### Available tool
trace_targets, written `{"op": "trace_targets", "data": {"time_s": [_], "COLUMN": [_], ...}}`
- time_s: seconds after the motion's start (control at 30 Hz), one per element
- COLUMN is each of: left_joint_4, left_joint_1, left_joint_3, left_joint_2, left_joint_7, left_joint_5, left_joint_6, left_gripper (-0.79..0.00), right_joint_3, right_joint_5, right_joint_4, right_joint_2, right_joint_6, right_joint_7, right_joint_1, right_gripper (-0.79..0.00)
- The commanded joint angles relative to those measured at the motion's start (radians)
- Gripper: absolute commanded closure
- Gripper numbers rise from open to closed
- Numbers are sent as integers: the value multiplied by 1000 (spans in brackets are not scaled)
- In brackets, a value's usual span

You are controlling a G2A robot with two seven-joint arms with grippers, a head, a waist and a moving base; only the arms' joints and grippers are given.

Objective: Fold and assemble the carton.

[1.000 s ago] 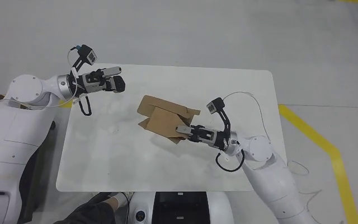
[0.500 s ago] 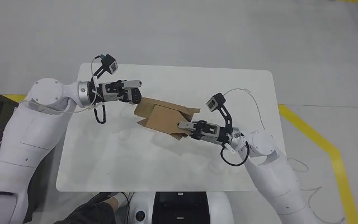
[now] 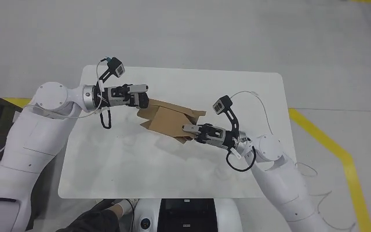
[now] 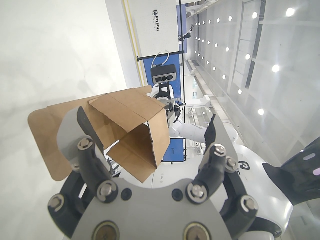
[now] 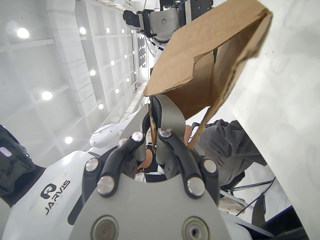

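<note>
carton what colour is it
The carton is plain brown cardboard, with no pattern. It shows best in the left wrist view.

You've got a plain brown carton (image 3: 168, 120) held above a white tabletop (image 3: 116, 165); a yellow stripe (image 3: 319, 132) crosses the grey floor (image 3: 203, 29).

White table (image 3: 116, 168) on grey floor (image 3: 203, 29), yellow floor line (image 3: 319, 132), ceiling spotlights (image 4: 275, 68).

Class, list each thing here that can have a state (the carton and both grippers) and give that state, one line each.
carton: opened into a tube, end flaps not yet folded in, held at one end.
left gripper: open, at the carton's other end.
right gripper: shut on a carton flap.
</note>
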Motion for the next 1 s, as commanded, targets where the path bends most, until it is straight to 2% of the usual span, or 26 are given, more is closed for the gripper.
{"op": "trace_targets", "data": {"time_s": [0.0, 0.33, 0.67, 0.97], "left_joint_4": [-13, 10, 24, 32], "left_joint_1": [16, 28, 33, 18], "left_joint_3": [1, -6, -26, -2], "left_joint_2": [-3, -14, -16, -33], "left_joint_7": [4, -130, -259, -283], "left_joint_5": [-27, -134, -172, -195], "left_joint_6": [19, 62, 150, 175], "left_gripper": [-785, -785, -785, -785], "right_joint_3": [-2, -17, -24, -49], "right_joint_5": [11, 18, 29, 62], "right_joint_4": [1, 46, 67, 78], "right_joint_2": [0, -3, -4, -7], "right_joint_6": [-16, -41, -54, -37], "right_joint_7": [0, -11, -25, 6], "right_joint_1": [-4, 16, 31, 43], "right_gripper": [0, 0, 0, 0]}}
